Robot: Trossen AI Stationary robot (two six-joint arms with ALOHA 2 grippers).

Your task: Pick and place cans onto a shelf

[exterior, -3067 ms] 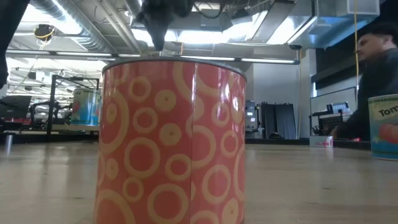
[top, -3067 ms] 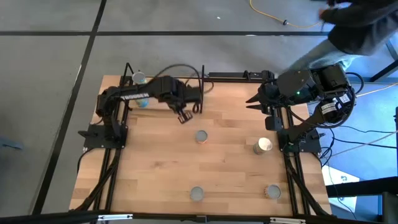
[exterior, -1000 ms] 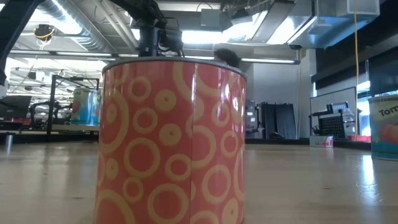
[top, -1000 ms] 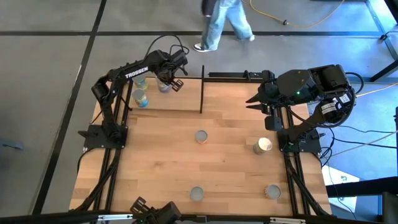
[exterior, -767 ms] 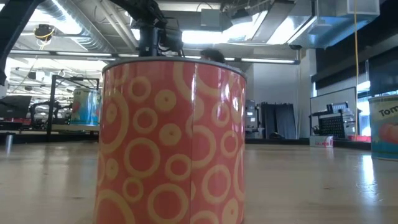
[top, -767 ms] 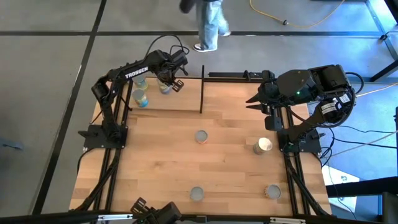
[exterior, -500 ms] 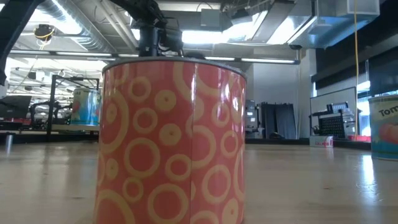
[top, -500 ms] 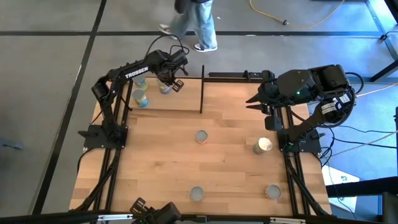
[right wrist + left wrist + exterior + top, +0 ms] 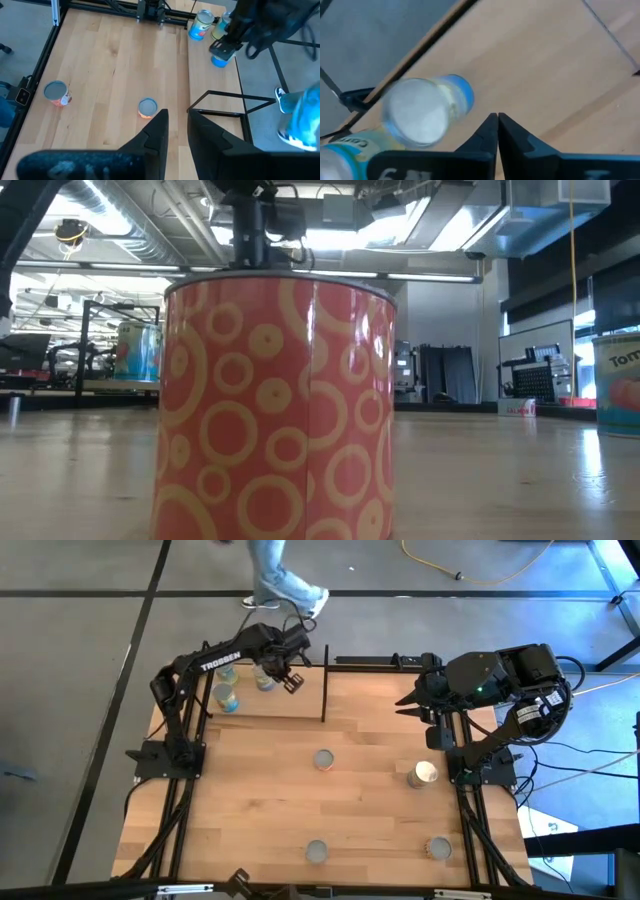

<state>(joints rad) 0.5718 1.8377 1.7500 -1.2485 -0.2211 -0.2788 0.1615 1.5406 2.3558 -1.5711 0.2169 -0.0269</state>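
The shelf [image 9: 298, 706] stands at the table's far left, with three cans on it: one blue-labelled [image 9: 265, 680], one [image 9: 226, 698] nearer the left edge and one [image 9: 227, 667] behind that. My left gripper [image 9: 292, 682] hangs shut just right of the blue can [image 9: 426, 110], touching nothing. Several more cans stand on the table: [image 9: 323, 759], [image 9: 424, 774], [image 9: 316, 852], [image 9: 438, 848]. My right gripper [image 9: 404, 705] waits open, high at the far right.
The shelf's black rods [image 9: 325, 680] rise right next to my left gripper. An orange-red can with circles [image 9: 275, 410] fills the low view. A person's legs [image 9: 280, 575] pass on the floor beyond the table's far edge.
My left gripper has gone down a little and toward the table's far edge, coming closer to the blue can, which stays standing on the shelf. The person beyond the table has walked toward the left.
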